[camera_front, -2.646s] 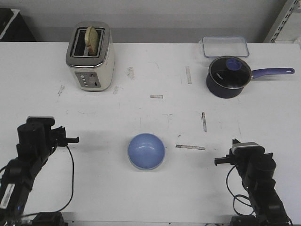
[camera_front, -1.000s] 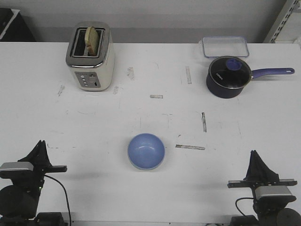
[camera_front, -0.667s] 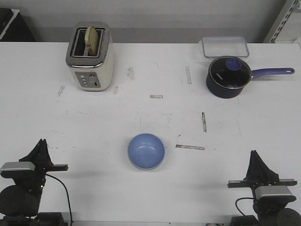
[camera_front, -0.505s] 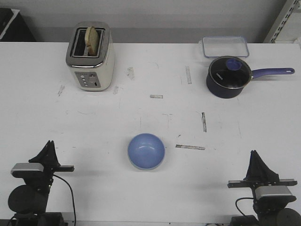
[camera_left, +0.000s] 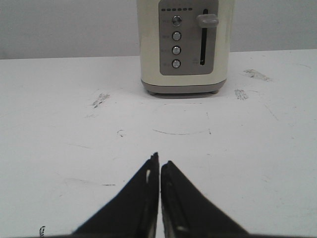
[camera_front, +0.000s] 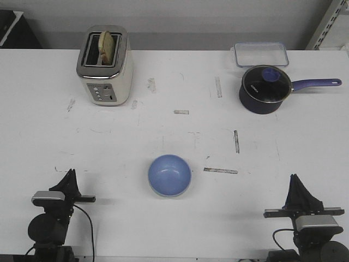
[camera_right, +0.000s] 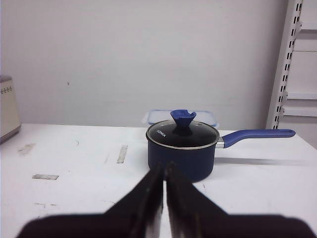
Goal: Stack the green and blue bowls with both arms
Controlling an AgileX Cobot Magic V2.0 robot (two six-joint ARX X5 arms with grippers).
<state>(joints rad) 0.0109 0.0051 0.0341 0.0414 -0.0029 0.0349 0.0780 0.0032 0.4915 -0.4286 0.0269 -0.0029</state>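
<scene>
My left pincer (camera_front: pixel 70 173) and right pincer (camera_front: pixel 295 180) are both pressed together, gripping nothing; the blue bowl (camera_front: pixel 169 174) sits between them (a mint rim underneath).

You could see a small white brand word on the glass lid (camera_right: pixel 181 134) of the saucepan (camera_right: pixel 181 156), but it was too small to read. No other text was readable anywhere.
</scene>
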